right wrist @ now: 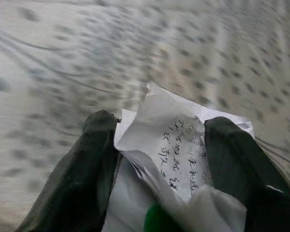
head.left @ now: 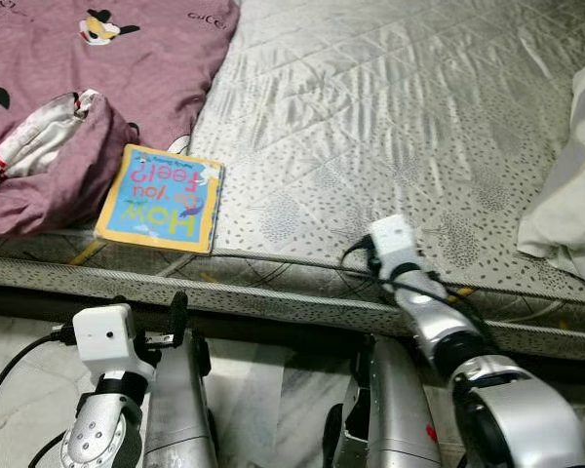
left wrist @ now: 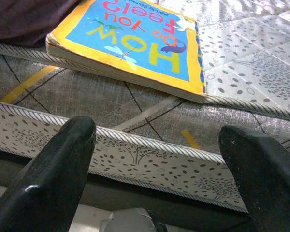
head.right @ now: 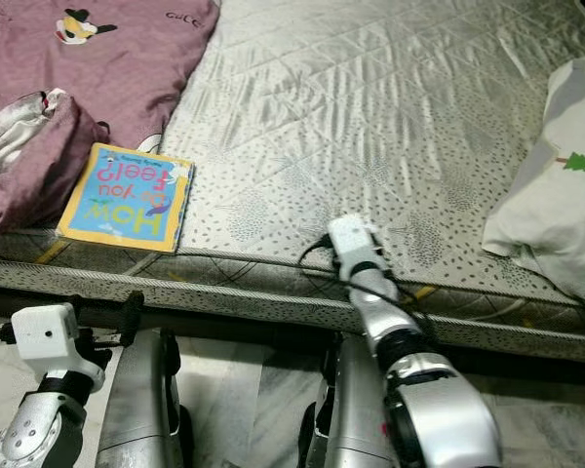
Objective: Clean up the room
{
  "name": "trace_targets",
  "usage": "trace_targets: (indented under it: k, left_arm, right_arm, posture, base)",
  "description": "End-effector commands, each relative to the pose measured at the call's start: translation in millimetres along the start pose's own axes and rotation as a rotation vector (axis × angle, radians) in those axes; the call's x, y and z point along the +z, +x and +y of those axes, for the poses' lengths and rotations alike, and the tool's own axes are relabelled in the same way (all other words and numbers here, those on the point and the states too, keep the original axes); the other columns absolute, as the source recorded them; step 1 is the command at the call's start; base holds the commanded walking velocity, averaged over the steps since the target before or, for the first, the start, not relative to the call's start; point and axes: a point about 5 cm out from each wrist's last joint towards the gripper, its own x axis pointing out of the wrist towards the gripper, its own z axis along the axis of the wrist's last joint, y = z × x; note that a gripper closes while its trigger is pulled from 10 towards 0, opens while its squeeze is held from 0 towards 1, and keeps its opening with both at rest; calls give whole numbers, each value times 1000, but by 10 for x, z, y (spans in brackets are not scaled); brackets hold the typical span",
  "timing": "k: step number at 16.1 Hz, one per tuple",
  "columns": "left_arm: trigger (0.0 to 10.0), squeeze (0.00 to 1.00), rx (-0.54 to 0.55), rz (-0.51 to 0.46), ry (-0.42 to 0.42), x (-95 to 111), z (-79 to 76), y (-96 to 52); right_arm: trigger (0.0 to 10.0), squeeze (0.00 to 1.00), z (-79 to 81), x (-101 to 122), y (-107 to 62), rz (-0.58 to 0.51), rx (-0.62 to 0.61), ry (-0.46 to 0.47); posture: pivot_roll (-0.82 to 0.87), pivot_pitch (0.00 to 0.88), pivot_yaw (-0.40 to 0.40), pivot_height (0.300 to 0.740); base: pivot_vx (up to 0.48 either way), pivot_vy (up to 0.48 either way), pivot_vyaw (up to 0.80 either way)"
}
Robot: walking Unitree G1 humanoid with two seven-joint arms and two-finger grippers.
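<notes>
Right gripper (right wrist: 159, 164) clamped on a crumpled sheet of paper (right wrist: 169, 145) with handwritten lines, one black finger on each side of it; a green patch shows low on the wad. Right arm (head.left: 424, 302) reaches over the near edge of the bed (head.left: 390, 127), above the grey quilted mattress cover. Wrist view there is blurred.

Left gripper (left wrist: 159, 164) open, fingers spread wide, holding nothing, low in front of the bed's near side. Straight ahead of it a children's book (head.left: 162, 198), yellow border and blue cover, lies flat at the near edge, slightly overhanging.

Mauve blanket (head.left: 107, 68) bunched at the near left corner, touching the book's far side. White cloth (head.right: 556, 205) with a small green tree print at the right edge.
</notes>
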Motion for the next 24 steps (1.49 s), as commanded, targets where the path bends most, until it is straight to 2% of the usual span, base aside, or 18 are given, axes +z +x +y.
trace_targets:
  k: [1, 3, 4, 10, 13, 15, 18, 21, 24]
  left_arm:
    - [10000, 0, 20, 19, 12, -47, 34, -14]
    - [10000, 0, 18, 19, 12, -54, 27, 3]
    - [10000, 0, 16, 11, 10, -52, 13, 31]
    - [10000, 0, 7, -3, 4, -67, -18, 134]
    - [10000, 0, -10, -17, -1, -59, -56, 219]
    - [10000, 0, -25, -27, -6, -53, -84, 287]
    - [10000, 0, -69, -41, -15, -75, -168, 378]
    - [10000, 0, -110, -65, -12, -54, -272, 499]
    - [10000, 0, -117, -82, -14, -39, -278, 591]
  right_arm:
    - [0, 0, -109, -192, -30, 93, -55, 60]
    - [0, 0, -133, -182, -25, 94, -65, 98]
    - [0, 0, -137, -180, -21, 101, -57, 175]
    - [0, 0, -91, -267, -40, 161, -34, 395]
    - [0, 0, -88, -224, -30, 134, -20, 487]
    - [0, 0, -67, -81, -10, 38, 33, 581]
    - [0, 0, -126, 36, -63, -131, 68, 641]
    - [0, 0, -130, 6, -178, -215, 76, 624]
    - [0, 0, -72, -19, -298, -251, 89, 660]
  posture:
    - [188, 216, -56, 506]
    - [181, 211, -55, 506]
    - [175, 205, -56, 506]
    - [143, 172, -49, 506]
    - [123, 148, -37, 506]
    - [102, 131, -29, 506]
    - [45, 99, -16, 506]
    - [16, 74, 0, 506]
    - [-2, 44, 7, 506]
  base:
    - [0, 0, 0]
    - [0, 0, 0]
    - [0, 0, 0]
    - [0, 0, 0]
    - [0, 0, 0]
    - [0, 0, 0]
    - [0, 0, 0]
    - [0, 0, 0]
    - [0, 0, 0]
